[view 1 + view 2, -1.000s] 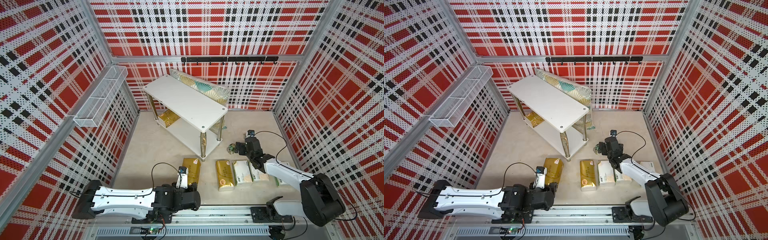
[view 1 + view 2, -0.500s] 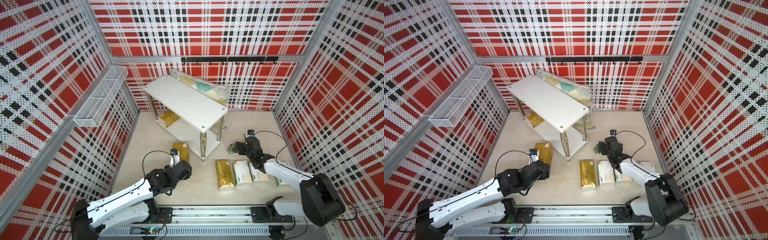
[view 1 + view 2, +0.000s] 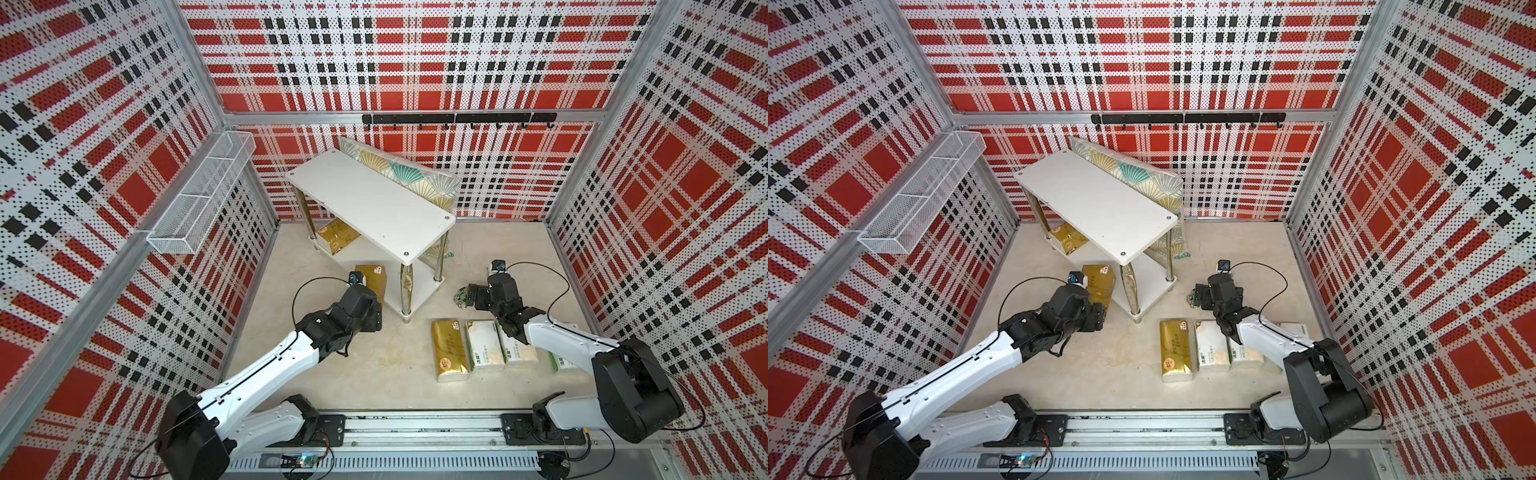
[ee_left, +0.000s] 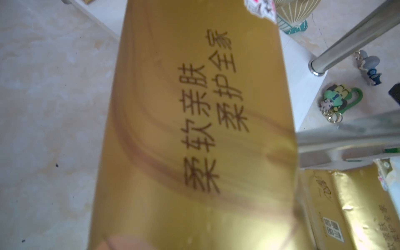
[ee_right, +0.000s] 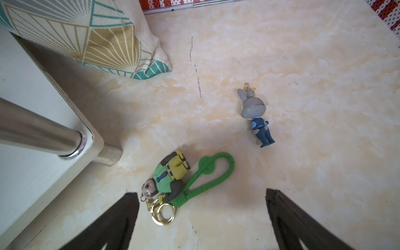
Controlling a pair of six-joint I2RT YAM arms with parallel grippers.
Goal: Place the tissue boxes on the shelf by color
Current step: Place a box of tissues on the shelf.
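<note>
My left gripper [image 3: 369, 293] is shut on a gold tissue box [image 3: 371, 280], which fills the left wrist view [image 4: 194, 129] and hides the fingers. The box hangs beside the shelf's lower board [image 3: 419, 286], left of the front chrome leg [image 3: 406, 286]. Another gold box [image 3: 336, 237] lies on that lower board at its far end. The top board [image 3: 374, 203] is bare. On the floor lie a gold box [image 3: 450, 349] and two white ones [image 3: 484, 345] [image 3: 517, 351]; my right arm partly hides a third white one [image 3: 561, 361]. My right gripper [image 5: 202, 192] is open over the floor.
A green sloth keychain [image 5: 171, 181] and a grey rabbit figure [image 5: 256, 114] lie on the floor in front of the right gripper. A fan-patterned cushion [image 3: 399, 174] leans behind the shelf. A wire basket [image 3: 199, 203] hangs on the left wall, and a hook rail [image 3: 457, 118] runs along the back wall.
My left arm has swung from near the front rail out to the shelf, carrying the gold box up to the lower board's edge. The right arm has not moved.
</note>
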